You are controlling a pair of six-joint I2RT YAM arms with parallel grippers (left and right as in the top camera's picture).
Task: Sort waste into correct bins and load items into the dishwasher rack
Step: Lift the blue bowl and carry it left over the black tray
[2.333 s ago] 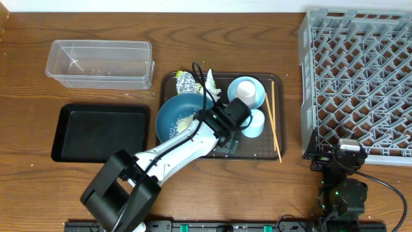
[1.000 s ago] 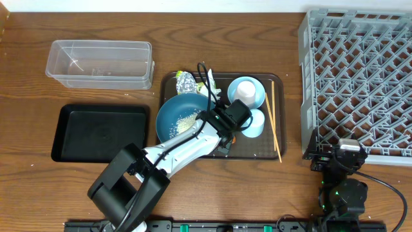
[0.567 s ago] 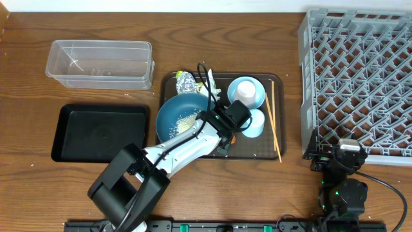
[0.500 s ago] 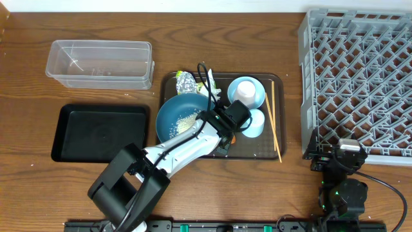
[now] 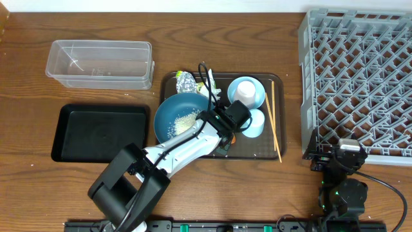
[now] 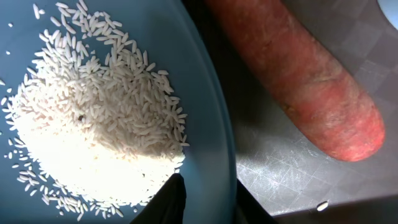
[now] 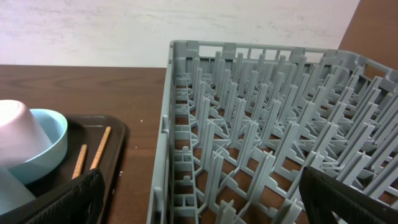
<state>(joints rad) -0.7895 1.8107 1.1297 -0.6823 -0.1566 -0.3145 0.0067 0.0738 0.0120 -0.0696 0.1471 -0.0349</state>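
The dark blue plate (image 5: 170, 111) lies on the brown tray (image 5: 257, 152) with white rice (image 5: 183, 122) piled on it. My left gripper (image 5: 212, 127) is at the plate's right edge. In the left wrist view my left gripper (image 6: 208, 188) is shut on the plate's rim (image 6: 214, 124), one black finger on the rice (image 6: 93, 130) side and one under the rim. The orange carrot (image 6: 298, 81) lies just right of it. Foil ball (image 5: 186, 82) and yellow-green wrapper (image 5: 210, 81) sit behind the plate. My right gripper (image 7: 199, 202) is open beside the grey rack (image 7: 267, 99).
A light blue bowl (image 5: 257, 96) holding something white, a light blue cup (image 5: 255, 124) and chopsticks (image 5: 275, 122) share the brown tray. The clear tub (image 5: 100, 63) and black tray (image 5: 96, 132) lie at the left. The rack (image 5: 360, 77) fills the right side.
My left gripper's fingers have come together on the plate's rim, and the plate has shifted slightly to the left. The right arm has not moved.
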